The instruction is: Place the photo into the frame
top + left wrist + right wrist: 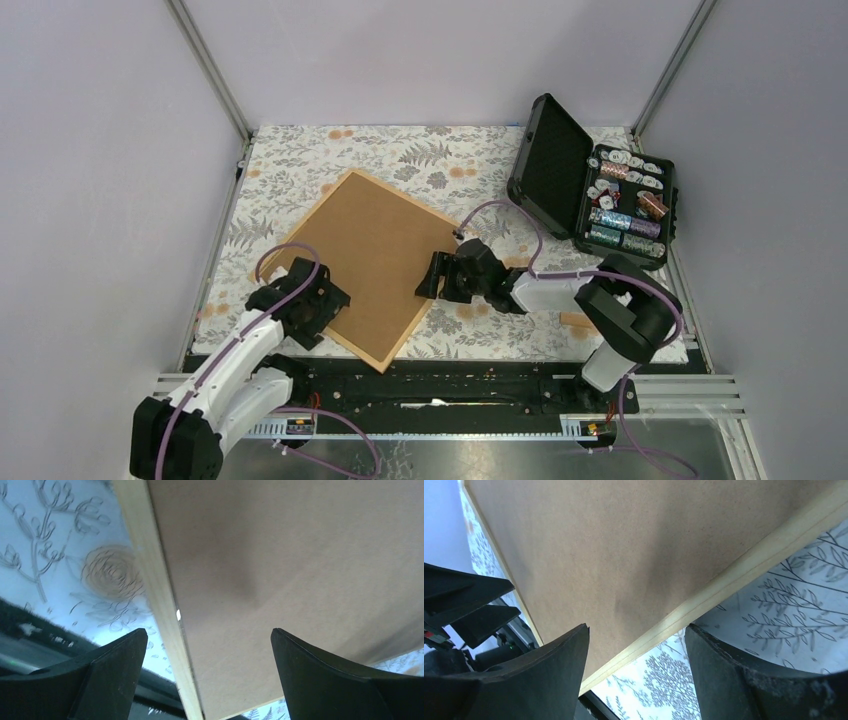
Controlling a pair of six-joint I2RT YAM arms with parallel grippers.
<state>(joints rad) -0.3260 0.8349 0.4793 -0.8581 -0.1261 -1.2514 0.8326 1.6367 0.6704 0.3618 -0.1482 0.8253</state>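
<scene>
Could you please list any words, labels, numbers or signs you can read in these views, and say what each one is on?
No text can be read in any view.
backing board and frame: plain, no print.
round pieces in the black case: patterned markings, too small to read.
tablecloth: floral pattern only, no words.

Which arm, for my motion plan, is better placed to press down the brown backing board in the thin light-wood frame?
Probably left: the left gripper, open, hangs over the brown backing board; the right gripper, open, sits only at the light-wood frame edge.
</scene>
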